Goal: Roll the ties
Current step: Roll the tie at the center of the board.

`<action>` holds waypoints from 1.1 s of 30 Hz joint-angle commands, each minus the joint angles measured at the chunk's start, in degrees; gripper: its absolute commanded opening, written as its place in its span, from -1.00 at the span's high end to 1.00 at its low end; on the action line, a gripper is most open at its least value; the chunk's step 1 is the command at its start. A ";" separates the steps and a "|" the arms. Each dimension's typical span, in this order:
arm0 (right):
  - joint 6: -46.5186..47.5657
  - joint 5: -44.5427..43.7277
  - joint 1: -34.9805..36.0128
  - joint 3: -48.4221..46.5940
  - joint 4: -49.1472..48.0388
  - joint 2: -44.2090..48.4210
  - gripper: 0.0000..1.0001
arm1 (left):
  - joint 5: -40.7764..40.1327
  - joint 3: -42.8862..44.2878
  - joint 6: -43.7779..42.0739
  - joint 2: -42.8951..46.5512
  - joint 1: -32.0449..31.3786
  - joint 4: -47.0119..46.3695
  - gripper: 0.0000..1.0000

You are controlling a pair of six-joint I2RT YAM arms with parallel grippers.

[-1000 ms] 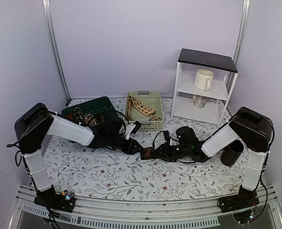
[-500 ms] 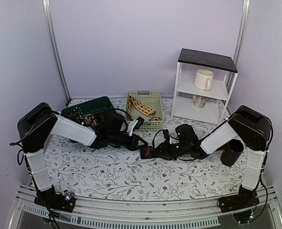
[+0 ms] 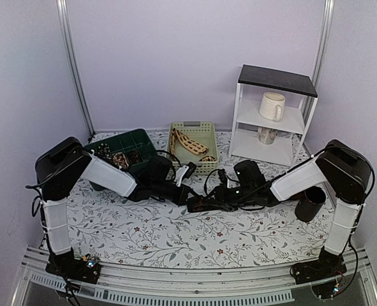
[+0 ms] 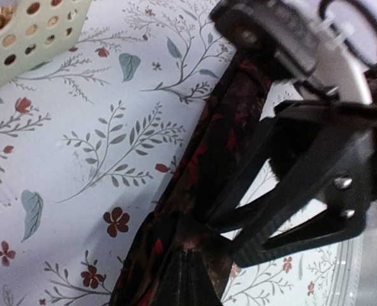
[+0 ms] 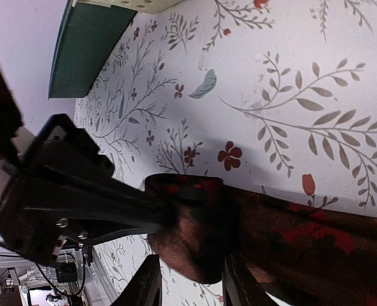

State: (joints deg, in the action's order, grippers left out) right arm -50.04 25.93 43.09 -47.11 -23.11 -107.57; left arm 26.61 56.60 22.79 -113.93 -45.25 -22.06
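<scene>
A dark brown-black tie with red markings lies mid-table between the two arms. My left gripper is shut on the tie near its rolled end, fingers pressed together over the fabric. In the right wrist view the rolled end sits between the fingers of my right gripper, which stand apart on either side of it. The left gripper's fingertips dig into the roll from the left. A beige tie lies in the cream basket.
A green bin at the back left holds several small coiled ties. A white shelf with a mug stands back right. A black cup sits beside the right arm. The cream basket's corner is close to the left wrist.
My left arm has slid right to the tie and its jaws have shut on the fabric. My right gripper's jaws have widened a little around the roll.
</scene>
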 commanded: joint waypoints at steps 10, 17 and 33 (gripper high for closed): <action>4.45 -3.82 -0.29 -4.97 10.63 3.10 0.36 | -1.87 1.36 -0.92 -2.75 0.11 -0.48 1.00; 5.90 -2.32 -0.24 -8.22 10.34 -2.64 0.58 | -2.08 3.37 1.97 -1.78 0.66 3.24 1.00; 4.59 -3.95 2.51 -8.50 9.28 -6.27 0.63 | -5.23 -6.26 3.72 11.30 2.56 3.45 0.95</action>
State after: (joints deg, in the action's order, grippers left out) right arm -45.19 22.81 44.27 -54.83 -14.00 -110.78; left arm 22.31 54.11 25.61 -106.87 -44.34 -19.18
